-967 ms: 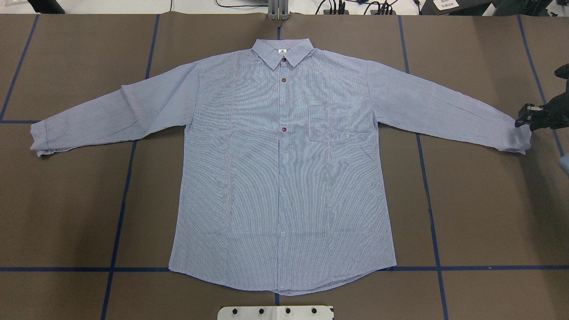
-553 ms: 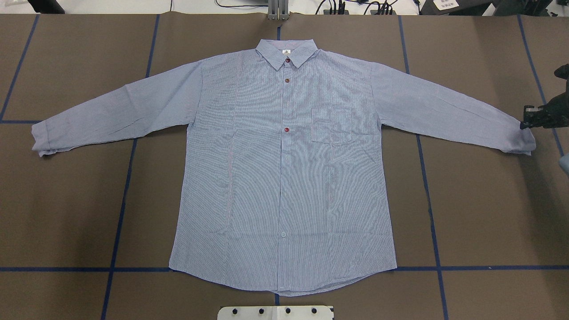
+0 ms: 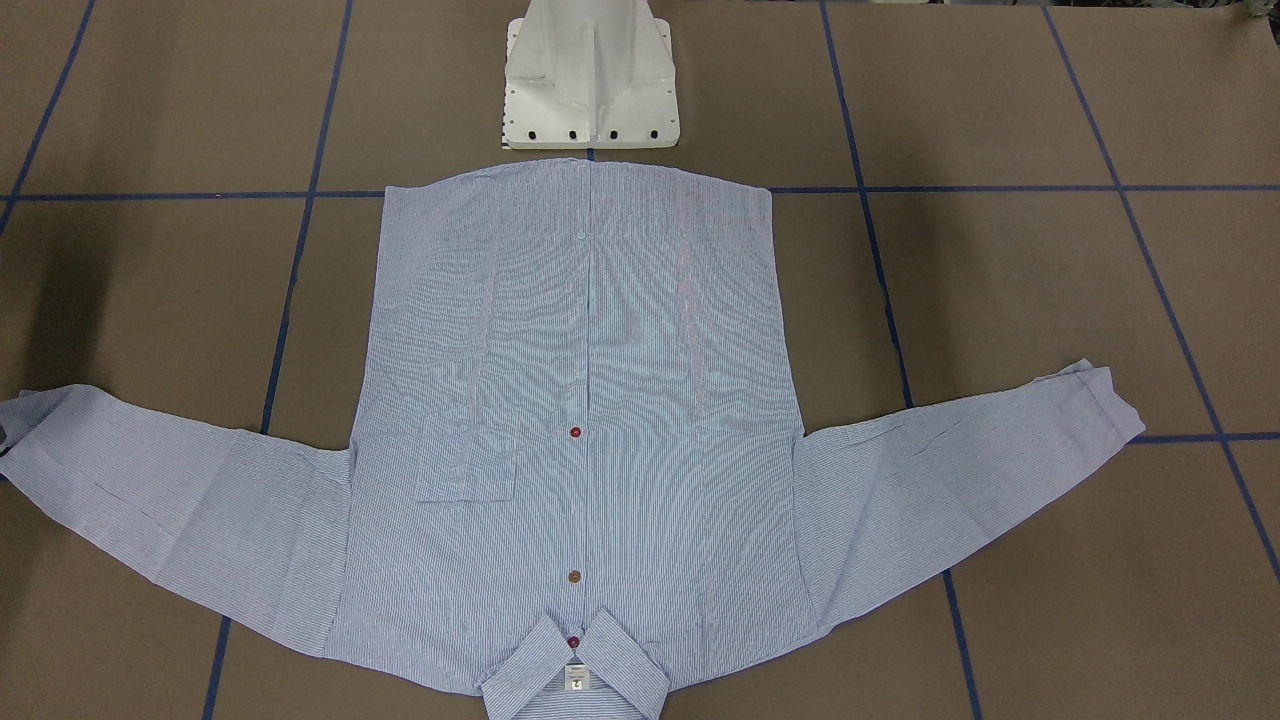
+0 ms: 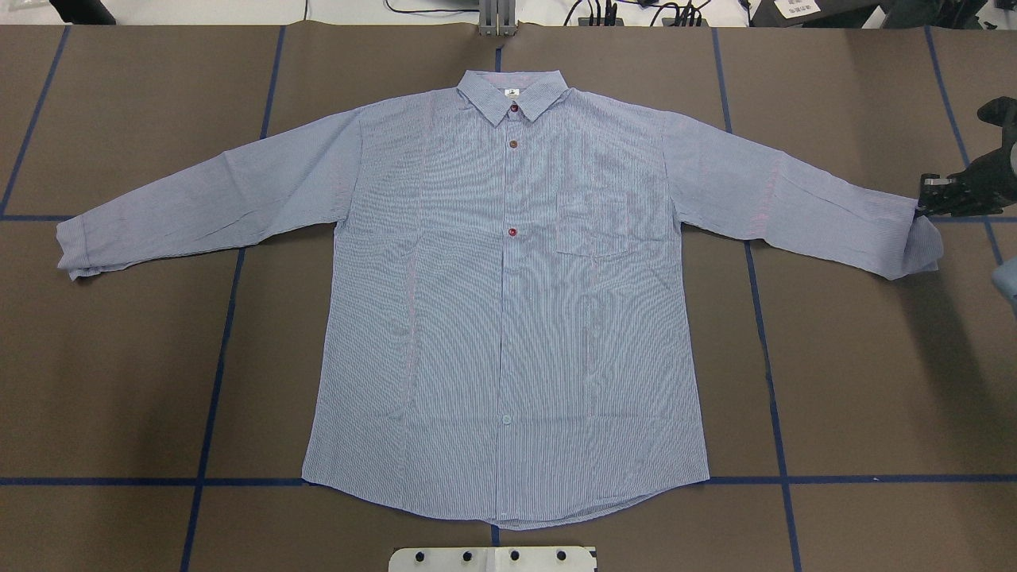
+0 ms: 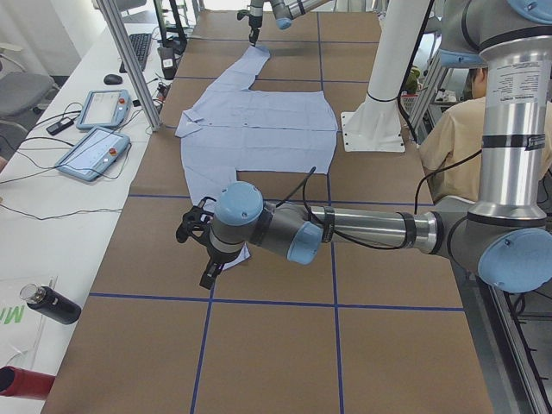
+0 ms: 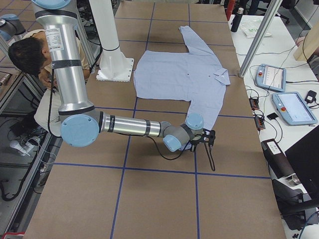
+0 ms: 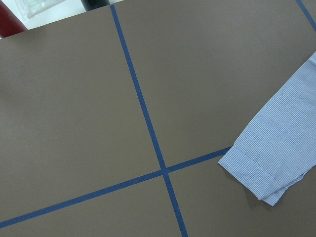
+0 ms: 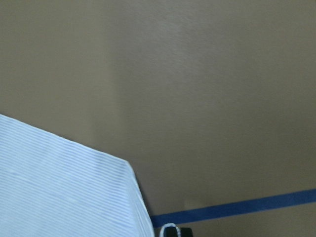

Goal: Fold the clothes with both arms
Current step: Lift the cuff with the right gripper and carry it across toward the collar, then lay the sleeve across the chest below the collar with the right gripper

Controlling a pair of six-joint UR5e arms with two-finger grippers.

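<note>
The light blue striped shirt (image 4: 508,318) lies face up and spread flat, collar at the far side, both sleeves out. My right gripper (image 4: 926,202) is at the right-hand cuff (image 4: 914,238) and shut on its edge. That cuff is raised and curled, and the sleeve is slightly bunched. The right wrist view shows striped cloth (image 8: 64,187) just below the camera. My left gripper (image 5: 203,254) hovers by the other cuff (image 7: 266,168), which lies flat on the table. This gripper shows only in the exterior left view, so I cannot tell whether it is open or shut.
The white pedestal base (image 3: 590,80) stands just on the near side of the shirt's hem. Blue tape lines (image 4: 214,381) cross the brown table. Tablets (image 5: 90,151) and a bottle (image 5: 52,304) lie on the side bench. A seated person (image 6: 30,55) is beside the robot.
The whole shirt first slid slightly to the right. Since then the right gripper has moved farther back and a little inward with the cuff, so that sleeve is now slack and wrinkled.
</note>
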